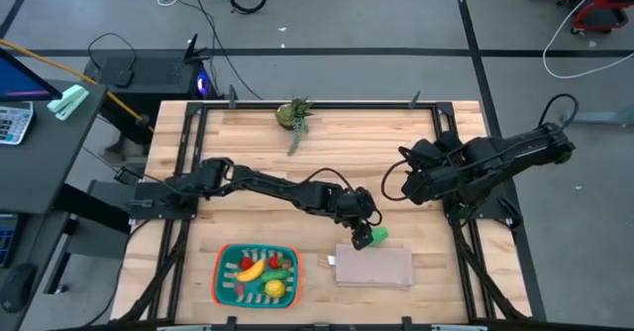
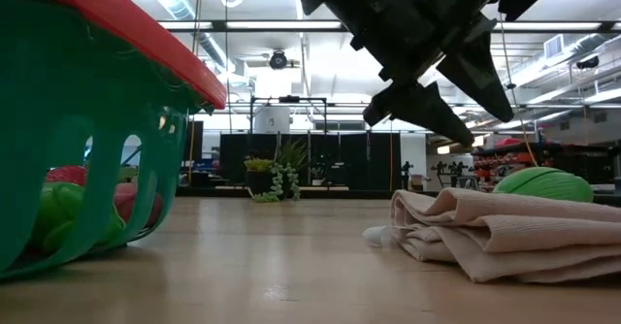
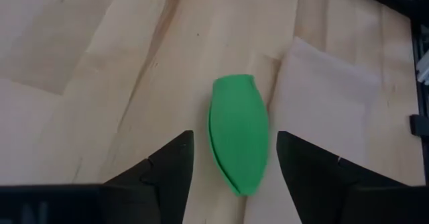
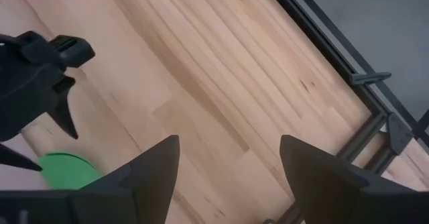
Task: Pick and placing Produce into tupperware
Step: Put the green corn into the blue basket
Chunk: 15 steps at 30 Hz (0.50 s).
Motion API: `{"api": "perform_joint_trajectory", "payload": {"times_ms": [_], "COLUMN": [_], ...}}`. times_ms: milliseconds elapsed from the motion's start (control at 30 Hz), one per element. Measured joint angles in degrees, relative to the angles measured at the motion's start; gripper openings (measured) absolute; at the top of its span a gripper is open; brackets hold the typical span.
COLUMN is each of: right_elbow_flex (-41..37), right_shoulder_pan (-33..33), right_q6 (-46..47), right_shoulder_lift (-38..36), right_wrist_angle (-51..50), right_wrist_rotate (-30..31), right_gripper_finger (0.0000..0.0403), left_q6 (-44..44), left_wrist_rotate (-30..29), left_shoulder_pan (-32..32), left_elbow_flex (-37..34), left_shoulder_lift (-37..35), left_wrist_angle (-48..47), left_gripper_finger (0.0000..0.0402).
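A green oval produce piece (image 3: 238, 137) lies on the wooden table beside the far edge of a folded beige cloth (image 1: 374, 268). My left gripper (image 3: 234, 135) hangs open just above it, slanting down, one finger on each side with a gap to each. The same piece (image 1: 377, 235) shows right of that gripper (image 1: 365, 234) from above. The teal tupperware (image 1: 220, 272) with its orange rim stands near the front edge, left of the cloth, and holds several produce pieces, among them a yellow banana (image 1: 251, 270). My right gripper (image 1: 408, 180) hangs open above the table's right part.
A small potted green plant (image 1: 295, 116) stands at the far edge, its stem trailing onto the table. The cloth (image 2: 505, 232) lies in several folds, with the green piece (image 2: 543, 183) behind it. Bare wood lies between the plant and the arms. Black frame rails run along the table's sides.
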Motion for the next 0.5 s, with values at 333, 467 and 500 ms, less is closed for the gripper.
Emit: {"api": "perform_joint_trajectory", "payload": {"times_ms": [333,467,500], "right_elbow_flex": [0.0,0.0,0.0], "right_shoulder_pan": [-0.6,-1.2,-1.4], "right_q6": [-0.1,-0.1,-0.1], "right_shoulder_lift": [-0.1,-0.1,0.0], "right_wrist_angle": [0.0,0.0,0.1], "right_wrist_rotate": [0.6,0.7,0.6], "right_gripper_finger": [0.0268,0.0268,0.0268], "left_q6": [4.2,4.2,4.2], "left_wrist_rotate": [0.1,-0.1,-0.3], "left_shoulder_pan": [-2.0,-1.9,-1.8], "left_elbow_flex": [0.0,0.0,0.0], "left_shoulder_lift": [3.0,3.7,4.2], "left_wrist_angle": [4.2,5.7,6.2], "left_gripper_finger": [0.0239,0.0257,0.0260]}}
